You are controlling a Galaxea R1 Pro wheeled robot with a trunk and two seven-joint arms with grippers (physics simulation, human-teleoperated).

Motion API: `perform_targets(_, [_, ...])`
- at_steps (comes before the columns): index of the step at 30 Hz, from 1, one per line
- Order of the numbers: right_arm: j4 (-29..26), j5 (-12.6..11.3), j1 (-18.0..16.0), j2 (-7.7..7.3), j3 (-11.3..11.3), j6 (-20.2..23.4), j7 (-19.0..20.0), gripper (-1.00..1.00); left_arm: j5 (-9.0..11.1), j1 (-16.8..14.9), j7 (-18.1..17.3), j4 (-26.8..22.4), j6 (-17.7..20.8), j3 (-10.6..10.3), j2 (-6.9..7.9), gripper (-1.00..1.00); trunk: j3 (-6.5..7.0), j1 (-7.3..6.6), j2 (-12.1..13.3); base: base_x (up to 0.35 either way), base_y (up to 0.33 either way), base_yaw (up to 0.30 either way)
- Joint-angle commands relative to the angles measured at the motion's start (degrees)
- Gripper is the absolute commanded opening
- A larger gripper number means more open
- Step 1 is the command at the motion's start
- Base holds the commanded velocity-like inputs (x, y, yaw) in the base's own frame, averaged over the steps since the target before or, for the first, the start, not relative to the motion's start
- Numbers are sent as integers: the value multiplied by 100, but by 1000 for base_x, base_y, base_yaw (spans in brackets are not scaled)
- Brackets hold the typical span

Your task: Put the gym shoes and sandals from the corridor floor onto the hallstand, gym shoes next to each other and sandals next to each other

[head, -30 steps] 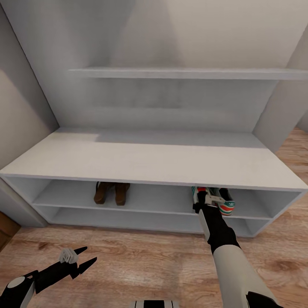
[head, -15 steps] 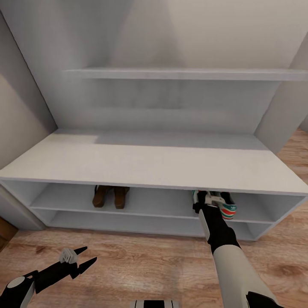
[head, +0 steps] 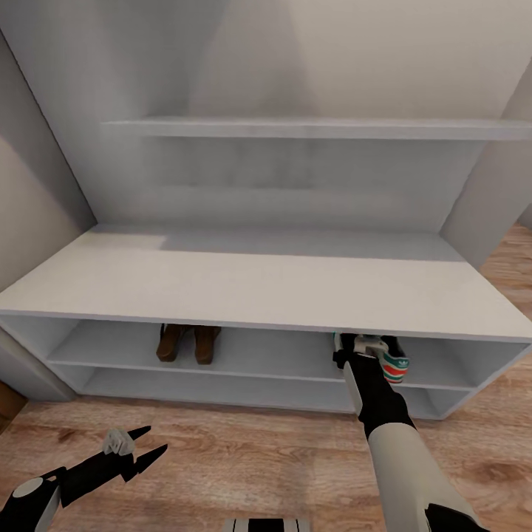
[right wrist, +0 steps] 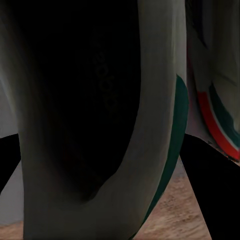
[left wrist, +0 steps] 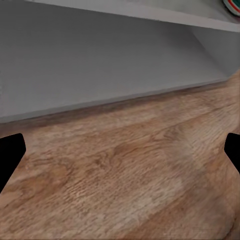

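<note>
Since a second ago the whole picture has slid a little: the hallstand [head: 258, 284] sits slightly lower and wider in the head view, which points to your head or base shifting rather than the furniture moving. Your right arm has barely changed against the rack, reaching into the upper open shelf. That suggests the placing of this shoe is nearly done, with release as the remaining step.

Going left to right: at the lower left, your left tool [head: 144, 447] hangs over the corridor floor [head: 244, 458] with its black fingers spread apart and nothing between them. The left wrist view confirms this, showing bare wood planks between the two finger tips and the grey base of the rack beyond.

Left of centre on the upper open shelf, the two sandals [head: 188, 343] stand side by side, dark brown, touching or almost touching.

Further right on that same shelf, your right tool [head: 360, 349] is pushed in among the gym shoes [head: 391, 362], white with green and red-orange stripes. The right wrist view shows the dark inside and white, green-edged wall of one shoe close between the fingers, with a second striped shoe just beside it. You cannot tell from these pictures whether the right tool is clamped on the shoe or has let go.
</note>
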Motion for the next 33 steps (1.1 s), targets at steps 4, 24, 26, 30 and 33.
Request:
perform_targets(4, [-7,59,-3,6,-17,34,18,-100,-60,-6,-23,-3,-55,38,1,100,-5,0,-2,56,-36,0])
perform_targets(24, [-7,59,-3,6,-17,34,18,-100,-58,-6,-23,-3,-63,38,2,100,-5,0,-2,2,-13,0])
perform_targets(26, [-7,59,-3,6,-17,33,19,-100,-55,-6,-23,-3,-60,38,2,100,-5,0,-2,0,-43,0])
perform_targets(30, [-7,59,-3,6,-17,33,18,-100,-56,-6,-24,-3,-56,38,2,100,-5,0,-2,0,-17,0])
perform_targets(33, [-7,59,-3,6,-17,31,18,-100,-57,-6,-24,-3,-55,38,2,100,-5,0,-2,0,-5,0])
